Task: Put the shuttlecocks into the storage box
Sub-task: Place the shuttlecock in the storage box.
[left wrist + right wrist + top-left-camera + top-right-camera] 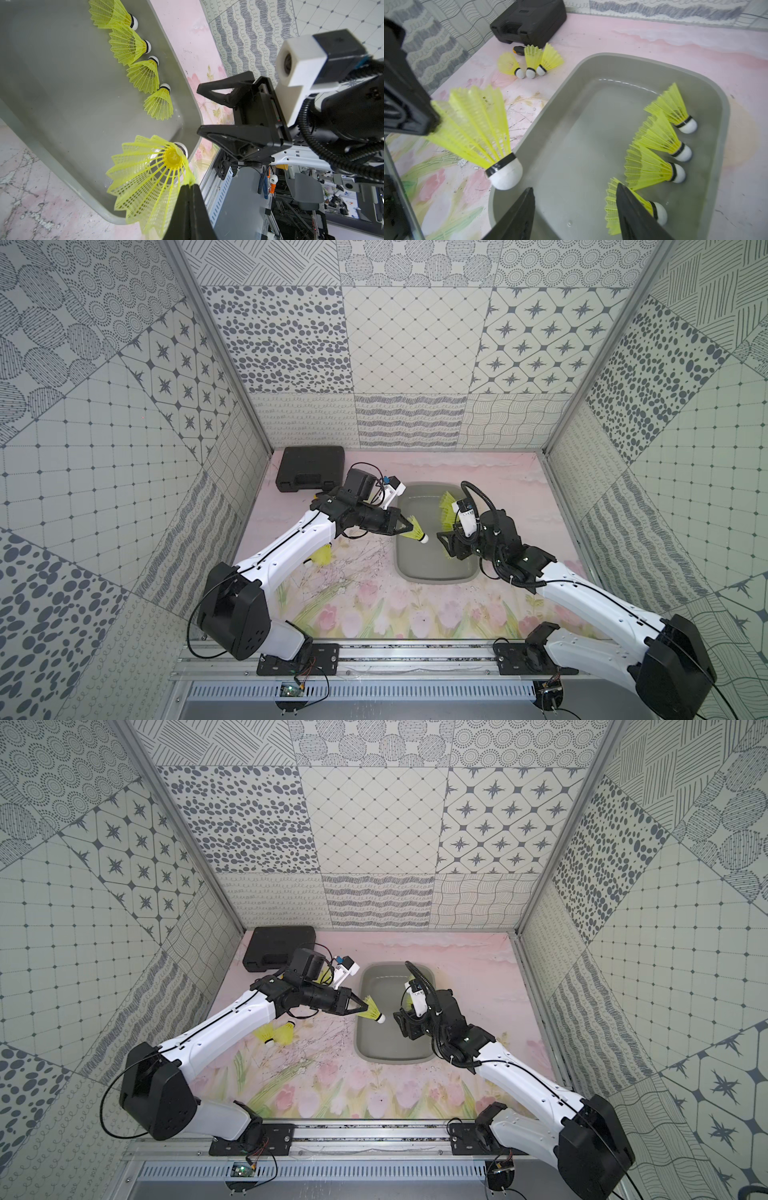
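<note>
While the left gripper (409, 526) is clamped shut on the skirt edge of the held shuttlecock (417, 533), I see that shuttlecock in the air at the 9 o'clock rim of the storage box (432, 577), its white cork tip pointing down toward 4 o'clock and hanging over the box's edge. Inside the box a row of four shuttlecocks (652, 168) lies along the 3 o'clock wall, corks against or just beside that wall, yellow skirts fanned toward the middle and overlapping one another. My right gripper (574, 187) hovers low over the box from the 5 o'clock side, its jaws moderately apart with nothing between them. In its wrist view one finger crosses in front of the nearest shuttlecock of the row, and I cannot tell whether it touches it. The box itself sits flat near the middle of the table (415, 614), a little toward 2 o'clock. Out on the table, at 9 o'clock of the box, two shuttlecocks (286, 1031) lie side by side, partly under my left forearm. Farther off toward 11 o'clock, three shuttlecocks (530, 56) lie bunched together with their corks in a line, just in front of the black case (309, 466), which sits closed in the table's 11 o'clock corner. A small black-and-orange object (517, 49) peeks out behind those three, too hidden for me to name.
</note>
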